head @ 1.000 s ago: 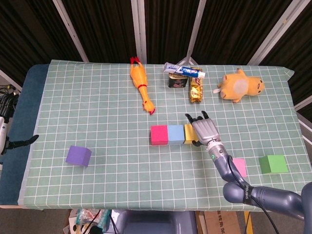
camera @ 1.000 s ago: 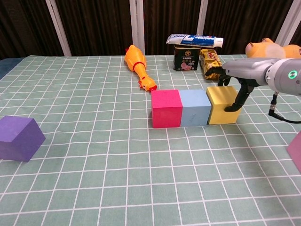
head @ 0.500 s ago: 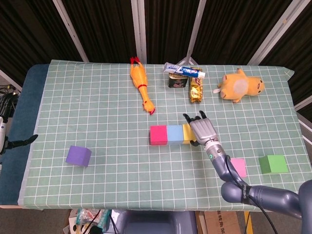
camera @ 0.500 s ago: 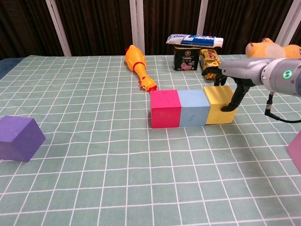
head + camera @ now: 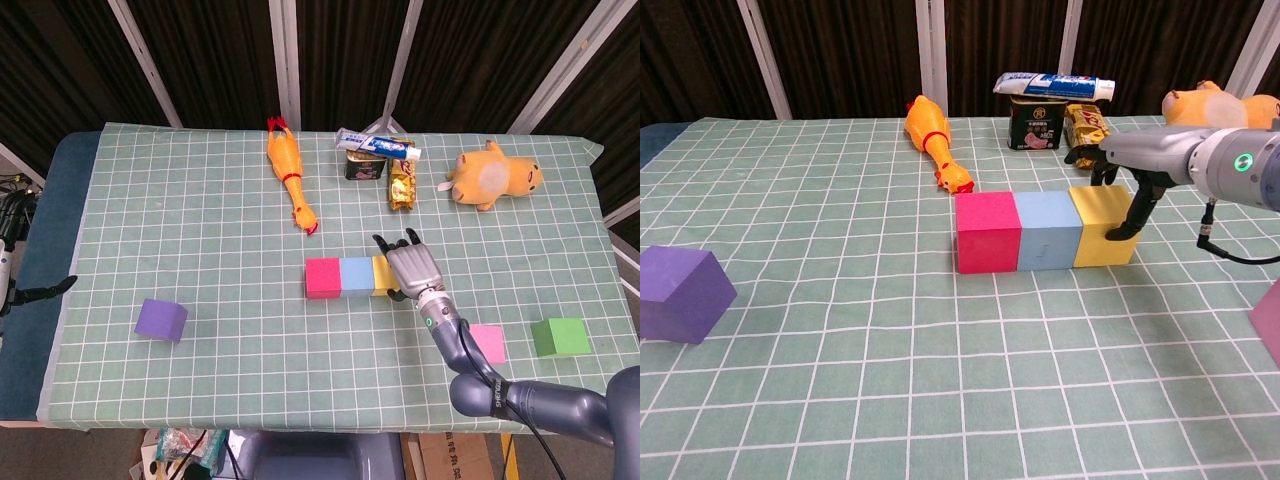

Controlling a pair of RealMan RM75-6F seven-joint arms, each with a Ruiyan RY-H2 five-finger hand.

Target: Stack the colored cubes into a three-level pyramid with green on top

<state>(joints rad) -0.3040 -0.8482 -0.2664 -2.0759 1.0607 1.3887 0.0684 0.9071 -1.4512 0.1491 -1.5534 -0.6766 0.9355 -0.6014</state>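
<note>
A magenta cube (image 5: 323, 278) (image 5: 988, 232), a light blue cube (image 5: 356, 277) (image 5: 1045, 230) and a yellow cube (image 5: 379, 275) (image 5: 1098, 225) stand touching in a row mid-table. My right hand (image 5: 410, 268) (image 5: 1120, 170) rests against the yellow cube's right side, fingers spread over its back edge, holding nothing. A purple cube (image 5: 161, 320) (image 5: 680, 293) sits far left. Near the front right lie a pink cube (image 5: 488, 343) and a green cube (image 5: 559, 337). A dark part at the head view's left edge (image 5: 40, 291) may be my left hand; its pose is unclear.
Along the back stand a rubber chicken (image 5: 288, 170), a can with a toothpaste tube on it (image 5: 365, 160), a snack bar (image 5: 402, 183) and an orange plush toy (image 5: 492, 175). My right forearm (image 5: 455, 335) crosses beside the pink cube.
The right hand has slid slightly left, and the row of three cubes has shifted left with it. Nothing else has moved.
</note>
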